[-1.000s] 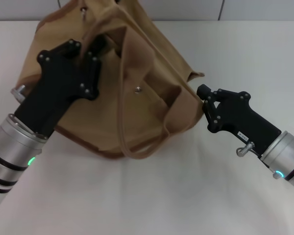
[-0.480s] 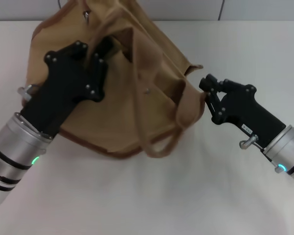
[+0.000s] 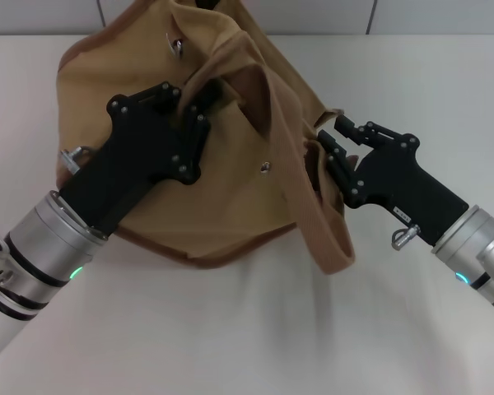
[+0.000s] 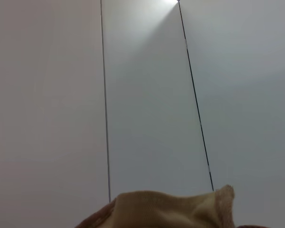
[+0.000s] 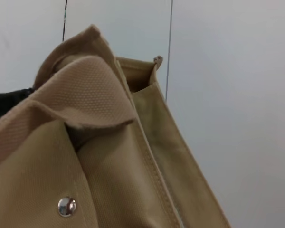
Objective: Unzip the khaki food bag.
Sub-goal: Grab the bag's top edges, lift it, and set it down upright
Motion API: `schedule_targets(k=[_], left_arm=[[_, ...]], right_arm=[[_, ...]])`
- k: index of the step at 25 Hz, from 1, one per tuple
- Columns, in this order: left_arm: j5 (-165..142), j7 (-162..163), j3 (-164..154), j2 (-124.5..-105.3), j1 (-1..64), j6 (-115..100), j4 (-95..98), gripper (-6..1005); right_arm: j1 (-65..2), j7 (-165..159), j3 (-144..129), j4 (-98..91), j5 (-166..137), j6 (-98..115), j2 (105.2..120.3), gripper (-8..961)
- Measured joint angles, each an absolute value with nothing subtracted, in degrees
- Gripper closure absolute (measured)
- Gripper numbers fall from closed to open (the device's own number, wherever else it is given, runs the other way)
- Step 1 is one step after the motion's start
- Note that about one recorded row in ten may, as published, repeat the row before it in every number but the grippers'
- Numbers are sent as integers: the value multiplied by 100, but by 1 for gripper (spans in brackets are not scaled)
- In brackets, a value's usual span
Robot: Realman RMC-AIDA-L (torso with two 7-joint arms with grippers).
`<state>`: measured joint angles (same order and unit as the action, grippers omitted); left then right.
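The khaki food bag [image 3: 165,202] lies tilted on the white table, its top toward the far wall. A metal pull [image 3: 175,44] shows near the bag's far top. The silver snap [image 3: 266,167] faces up, and one webbing handle [image 3: 317,226] loops down across the front. My left gripper [image 3: 207,103] is pushed into the fabric at the bag's top by the other handle, its tips hidden. My right gripper [image 3: 333,137] is opening at the bag's right side edge. The right wrist view shows the bag [image 5: 109,156] and snap [image 5: 66,206] very close. The left wrist view shows mostly the wall, with only a fold of the bag [image 4: 171,209].
The white table [image 3: 255,329] spreads in front of the bag. A pale panelled wall [image 3: 412,15] stands right behind it. Both forearms reach in from the near corners.
The left arm has moved in and to the right with the bag. The bag has turned, its pull and snap shifting right, and the front handle has swung out to the right.
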<state>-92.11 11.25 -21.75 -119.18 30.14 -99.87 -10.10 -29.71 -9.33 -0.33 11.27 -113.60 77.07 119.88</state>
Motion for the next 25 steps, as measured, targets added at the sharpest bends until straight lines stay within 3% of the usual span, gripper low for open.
schedule_targets(k=[3, 10, 25], left_arm=[[-9215, 1125, -2186, -11918, 3018, -9985, -994, 929], [-9220, 1137, -2499, -11908, 2992, -10037, -814, 929], [-9226, 1755, -3313, -11891, 2930, -10423, -84, 929]], right_arm=[[-2928, -934, 51, 1097, -11346, 7776, 11982, 679], [-2739, -1529, 384, 829, -11342, 8195, 11925, 681], [-3035, -3586, -1178, -950, -11768, 8590, 11943, 687]])
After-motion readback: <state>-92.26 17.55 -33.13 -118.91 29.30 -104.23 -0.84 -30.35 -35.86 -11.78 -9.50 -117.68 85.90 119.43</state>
